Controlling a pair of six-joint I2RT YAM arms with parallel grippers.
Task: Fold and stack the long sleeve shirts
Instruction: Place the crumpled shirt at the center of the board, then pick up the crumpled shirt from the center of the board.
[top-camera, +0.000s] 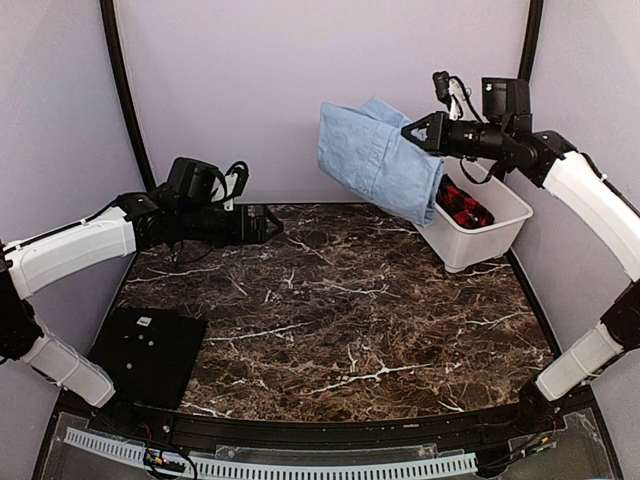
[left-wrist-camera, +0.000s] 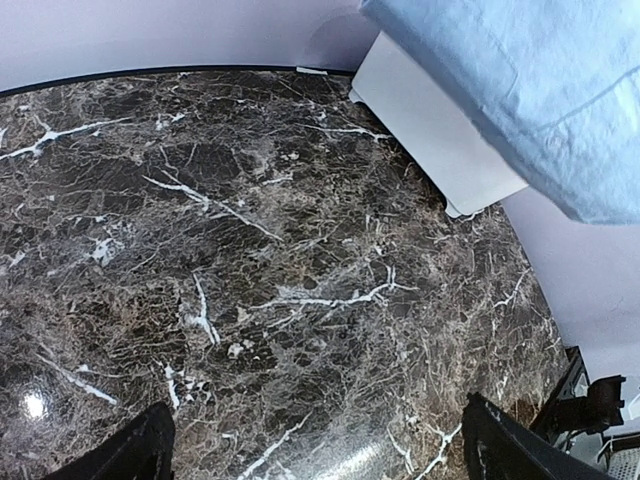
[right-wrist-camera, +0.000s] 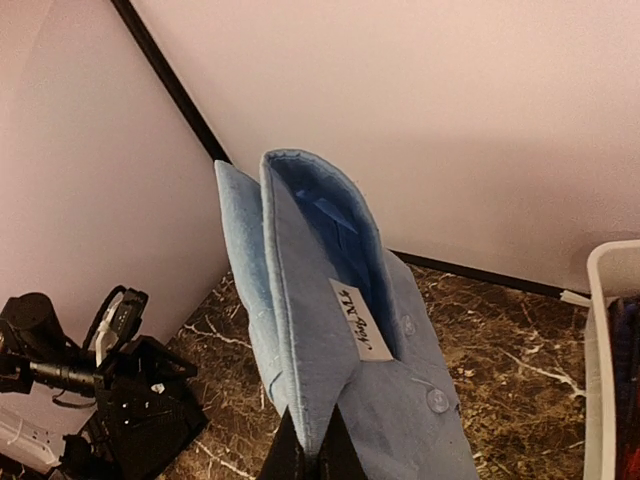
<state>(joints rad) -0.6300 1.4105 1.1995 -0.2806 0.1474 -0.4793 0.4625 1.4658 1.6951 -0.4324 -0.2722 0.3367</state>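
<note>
My right gripper is shut on the collar of the light-blue shirt and holds it in the air by the back wall, left of the white bin. In the right wrist view the fingertips pinch the collar edge of the light-blue shirt, with its label and buttons showing. The shirt also hangs at the top right of the left wrist view. A red-black checked shirt lies in the bin. My left gripper is open and empty, well above the table at the back left; its fingers show wide apart.
A folded black shirt lies at the table's front left. The white bin stands at the back right against the wall, seen also in the left wrist view. The marble table spreads between the arms.
</note>
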